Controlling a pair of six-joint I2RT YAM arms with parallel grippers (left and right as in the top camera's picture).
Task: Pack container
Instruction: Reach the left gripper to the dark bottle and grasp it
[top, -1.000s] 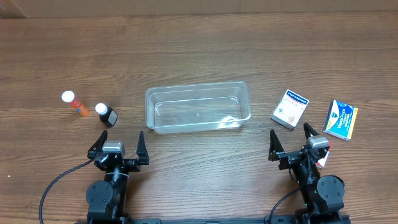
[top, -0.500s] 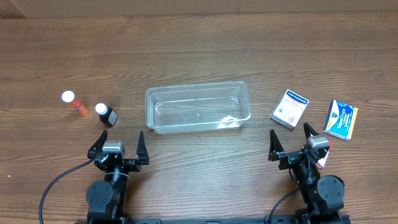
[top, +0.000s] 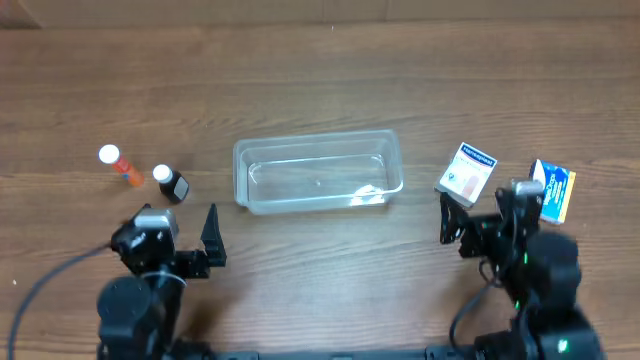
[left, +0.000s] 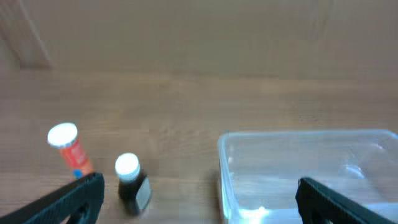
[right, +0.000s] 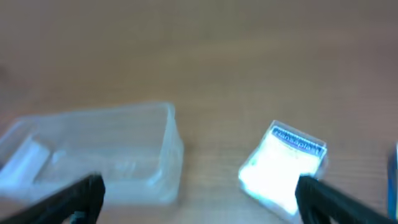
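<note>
Clear container (top: 318, 173) sits mid-table on brown wood. My left gripper (top: 180, 230), jaws spread wide and holding nothing, hangs near its front left corner, close to a dark bottle (top: 170, 184) and an orange tube (top: 120, 165). My right gripper (top: 483, 215), jaws also apart, hovers by a white box (top: 467, 175)

Left jaws swung leftward; right jaws advanced toward the white box (top: 466, 174).
</note>
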